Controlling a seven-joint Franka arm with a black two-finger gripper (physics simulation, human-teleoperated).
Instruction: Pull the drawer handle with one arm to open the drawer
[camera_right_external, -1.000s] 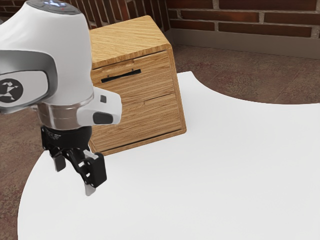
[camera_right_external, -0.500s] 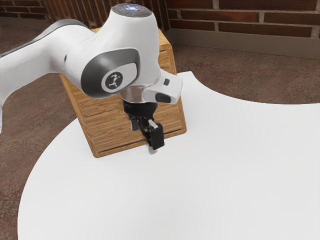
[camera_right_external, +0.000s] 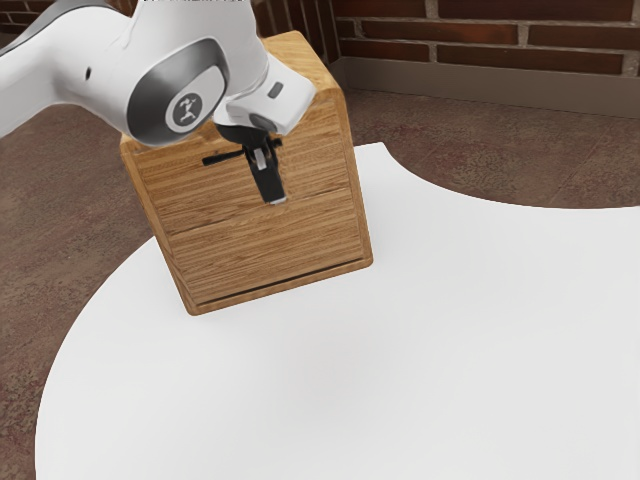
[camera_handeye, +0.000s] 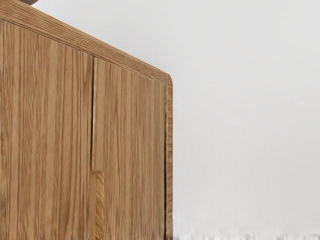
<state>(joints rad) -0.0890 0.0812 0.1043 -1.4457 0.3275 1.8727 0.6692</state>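
Arm closing in on the handle, drawer not open yet.

The gripper (camera_right_external: 270, 188) is hanging right at the black handle (camera_right_external: 222, 158) on the upper drawer (camera_right_external: 310, 160) of the wooden cabinet (camera_right_external: 270, 250). It has climbed there from low over the white table (camera_right_external: 450, 330) a second ago, passing the cabinet's lower front on the way. It's crossing the handle near its end toward the exterior view's right — whether the claw is apart or together, I cannot tell. The drawer is sitting flush, so the grab and the pull are, I reckon, both to come.
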